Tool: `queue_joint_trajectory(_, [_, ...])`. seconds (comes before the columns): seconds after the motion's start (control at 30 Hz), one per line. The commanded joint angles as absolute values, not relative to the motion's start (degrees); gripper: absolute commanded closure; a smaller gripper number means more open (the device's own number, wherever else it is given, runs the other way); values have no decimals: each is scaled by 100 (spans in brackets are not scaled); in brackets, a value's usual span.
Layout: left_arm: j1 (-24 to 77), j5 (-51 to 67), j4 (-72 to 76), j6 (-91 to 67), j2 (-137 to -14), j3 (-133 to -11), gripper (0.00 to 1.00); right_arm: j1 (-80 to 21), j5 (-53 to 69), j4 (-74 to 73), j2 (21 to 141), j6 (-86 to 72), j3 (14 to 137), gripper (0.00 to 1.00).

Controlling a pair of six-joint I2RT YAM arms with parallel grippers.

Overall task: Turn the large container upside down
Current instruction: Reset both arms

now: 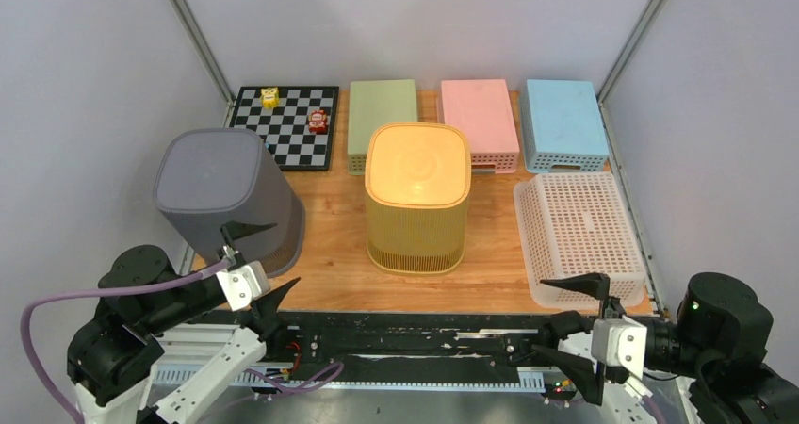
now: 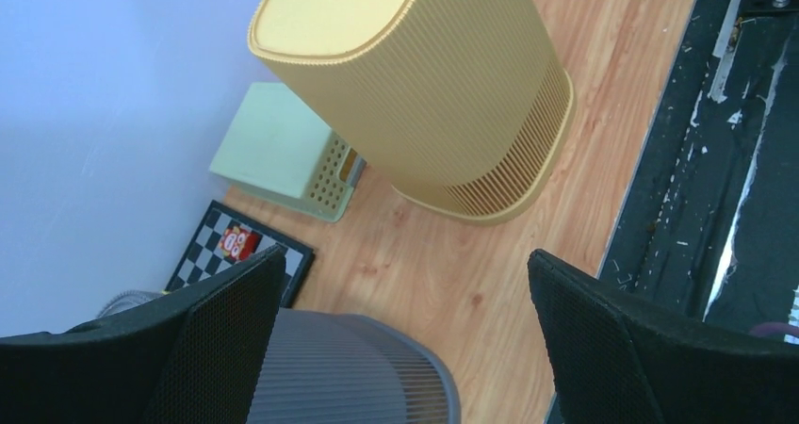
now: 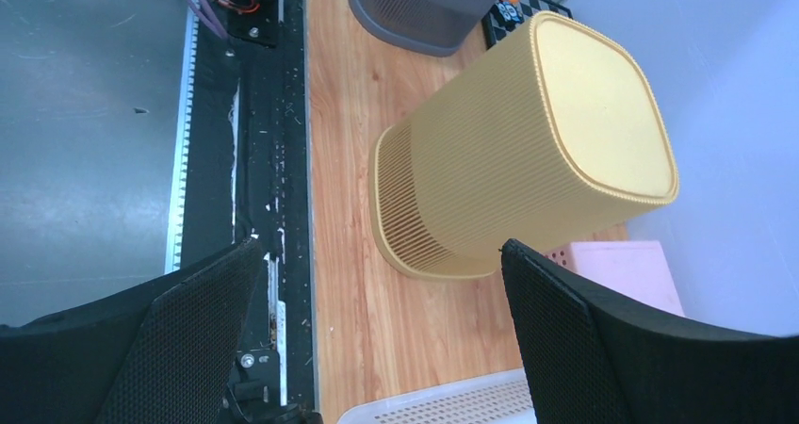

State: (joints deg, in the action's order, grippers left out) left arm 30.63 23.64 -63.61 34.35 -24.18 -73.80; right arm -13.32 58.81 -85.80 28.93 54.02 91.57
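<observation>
1. My left pincer [image 1: 283, 252] is wide open and empty, beside the grey bin [image 1: 221, 193].
2. The yellow container [image 1: 417, 198] stands mid-table, closed face up. Its ribbed plastic is probably light and springy, so I'd press opposite walls.
3. My right pincer [image 1: 545, 316] is open and empty too.
4. I can read no writing.

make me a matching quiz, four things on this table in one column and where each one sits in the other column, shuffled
Things:
1. yellow ribbed plastic bin
2. grey ribbed plastic bin
3. white perforated plastic basket
4. black-and-white chequered board

Places:
a. far left corner
b. middle of the wooden table
c. near right side
d. near left side

Pairs: 1-b; 2-d; 3-c; 4-a
</observation>
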Motion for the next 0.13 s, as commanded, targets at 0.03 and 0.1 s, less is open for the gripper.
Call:
queue_joint_trajectory(0.03, [2758, 2756, -6489, 3458, -2452, -7347, 0, -1230, 6397, -9160, 3003, 5914, 9289, 0])
queue_joint_trajectory(0.1, [2682, 2779, -6392, 3348, -2498, -7339, 0, -1239, 6435, -9179, 3007, 5952, 9283, 0])
